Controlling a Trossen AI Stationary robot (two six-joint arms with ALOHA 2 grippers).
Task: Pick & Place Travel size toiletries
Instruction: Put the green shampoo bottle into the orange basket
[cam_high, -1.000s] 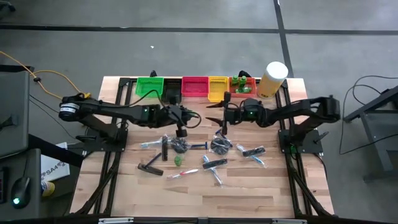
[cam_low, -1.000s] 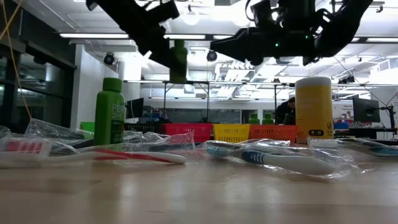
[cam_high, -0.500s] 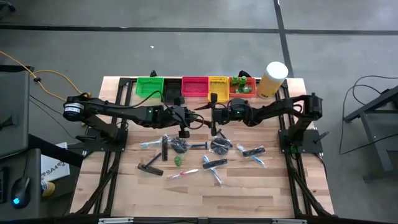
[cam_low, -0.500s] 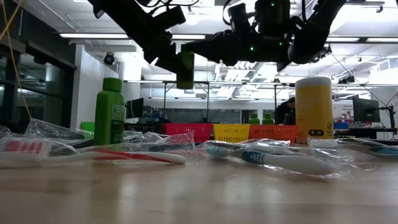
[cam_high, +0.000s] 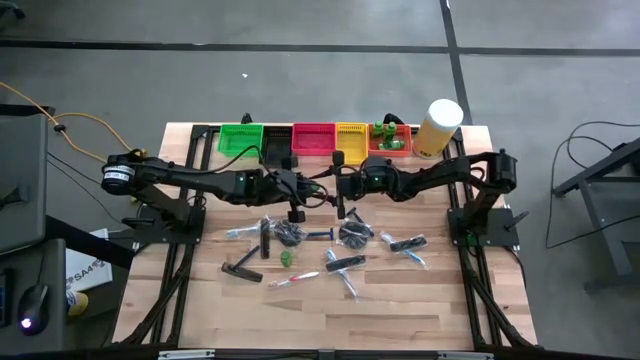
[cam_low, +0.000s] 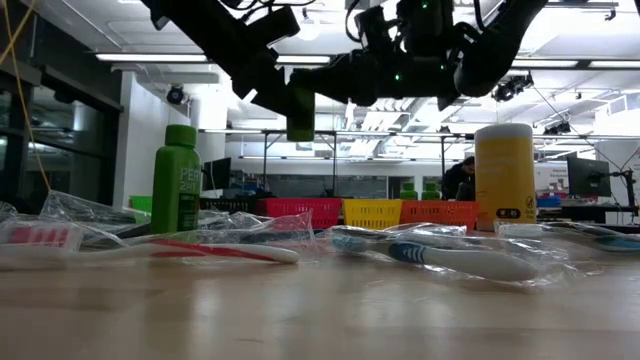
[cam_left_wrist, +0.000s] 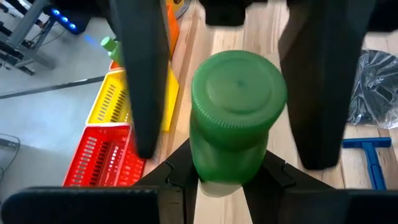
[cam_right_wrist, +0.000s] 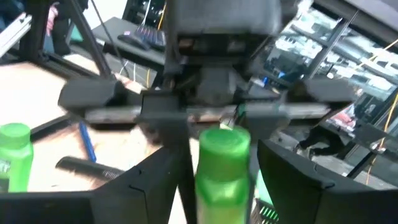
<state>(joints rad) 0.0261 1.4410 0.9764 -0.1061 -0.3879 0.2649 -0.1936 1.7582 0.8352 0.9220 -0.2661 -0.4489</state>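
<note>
A little green bottle (cam_left_wrist: 238, 99) with a ribbed cap hangs in the air over the table's middle, held by my left gripper (cam_left_wrist: 224, 179), which is shut on it. It also shows in the low view as the green bottle (cam_low: 300, 112) under the left gripper (cam_low: 283, 82). My right gripper (cam_right_wrist: 224, 183) is open and reaches in level from the table's right. Its fingers (cam_left_wrist: 140, 81) stand on either side of the bottle (cam_right_wrist: 222, 165) with a gap on each side. Other toiletries lie on the table: combs (cam_high: 243, 266), toothbrushes (cam_high: 296, 280), dark discs (cam_high: 355, 233) and a second green bottle (cam_low: 176, 180). My left gripper pinches the green bottle's body below the cap (cam_left_wrist: 214, 171) between its two fingers. The fingers come from above, slanting down. The bottle stands upright with its cap up, lifted clear of the table.
Coloured bins line the table's far edge: green (cam_high: 240, 137), red (cam_high: 313, 139), yellow (cam_high: 350, 138) and orange (cam_high: 392, 138), the last holding green bottles. A pale-yellow cylinder (cam_high: 440, 125) stands at the far right corner. The nearest strip of the wooden table (cam_high: 330, 320) is bare.
My right gripper has moved toward the table's left, up to the bottle held by my left gripper, and its open fingers now stand around it. My left gripper with the bottle has shifted slightly right and down.
</note>
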